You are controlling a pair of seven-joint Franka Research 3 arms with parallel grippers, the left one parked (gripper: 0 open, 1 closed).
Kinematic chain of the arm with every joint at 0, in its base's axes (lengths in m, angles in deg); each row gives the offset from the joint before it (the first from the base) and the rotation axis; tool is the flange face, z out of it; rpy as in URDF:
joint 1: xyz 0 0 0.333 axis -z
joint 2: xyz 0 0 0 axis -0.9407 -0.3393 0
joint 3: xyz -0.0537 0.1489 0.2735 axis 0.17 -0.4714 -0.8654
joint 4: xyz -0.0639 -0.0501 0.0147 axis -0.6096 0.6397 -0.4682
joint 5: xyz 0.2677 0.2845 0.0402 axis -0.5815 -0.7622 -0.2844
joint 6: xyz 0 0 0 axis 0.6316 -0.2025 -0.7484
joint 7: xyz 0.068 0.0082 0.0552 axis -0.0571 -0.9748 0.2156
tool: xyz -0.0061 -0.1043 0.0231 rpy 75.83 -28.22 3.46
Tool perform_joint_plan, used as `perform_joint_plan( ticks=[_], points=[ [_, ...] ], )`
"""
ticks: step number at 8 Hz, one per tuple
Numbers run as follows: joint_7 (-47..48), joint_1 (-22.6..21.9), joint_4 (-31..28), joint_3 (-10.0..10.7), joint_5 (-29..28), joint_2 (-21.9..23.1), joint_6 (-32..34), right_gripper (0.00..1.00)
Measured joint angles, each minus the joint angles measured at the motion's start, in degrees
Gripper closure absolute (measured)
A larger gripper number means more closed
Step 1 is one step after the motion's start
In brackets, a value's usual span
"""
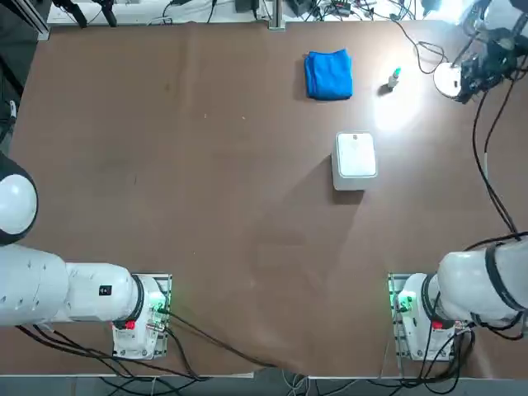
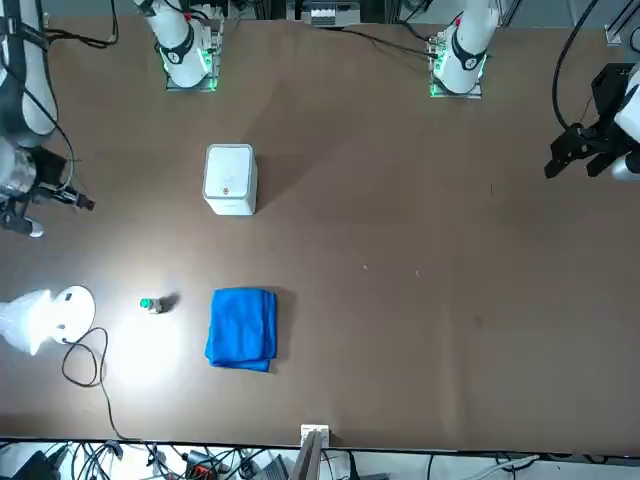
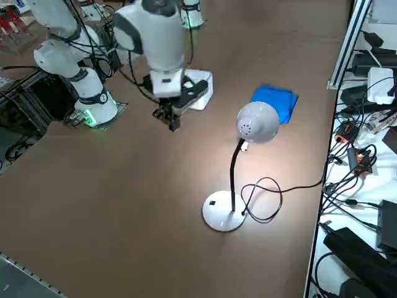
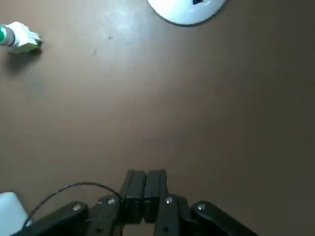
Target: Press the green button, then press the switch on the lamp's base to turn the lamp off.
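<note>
The green button (image 4: 16,38) lies tipped on the brown table between the blue cloth (image 1: 328,74) and the lamp's base (image 3: 223,214). It also shows as the green button (image 1: 394,79) from overhead. The lamp (image 3: 257,123) is lit and throws a bright patch on the table. The switch (image 3: 212,202) is a small black mark on the white disc. My right gripper (image 4: 144,189) hangs shut and empty above bare table, short of both the button and the base. In the side view the right gripper (image 3: 172,121) is near the white box.
A white rounded box (image 1: 355,157) stands mid-table, toward the arms from the cloth. The lamp's black cable (image 3: 267,198) loops on the table beside the base. Cables and gear crowd the far edge (image 1: 330,12).
</note>
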Motion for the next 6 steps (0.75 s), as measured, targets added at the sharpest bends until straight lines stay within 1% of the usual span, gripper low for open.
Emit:
perform_joint_plan(
  ticks=[1,3,5,6],
  points=[
    [-1.9,1.9,-1.8,0.0,-0.1,-0.6,-4.9,0.99],
    [-5.1,4.9,-3.3,0.0,-0.1,-4.6,-16.8,0.99],
    [-5.4,5.6,-3.2,-0.1,-0.1,-10.0,-29.2,0.99],
    [-5.4,5.6,-2.9,-0.5,-0.2,-12.5,-34.6,0.99]
  ],
)
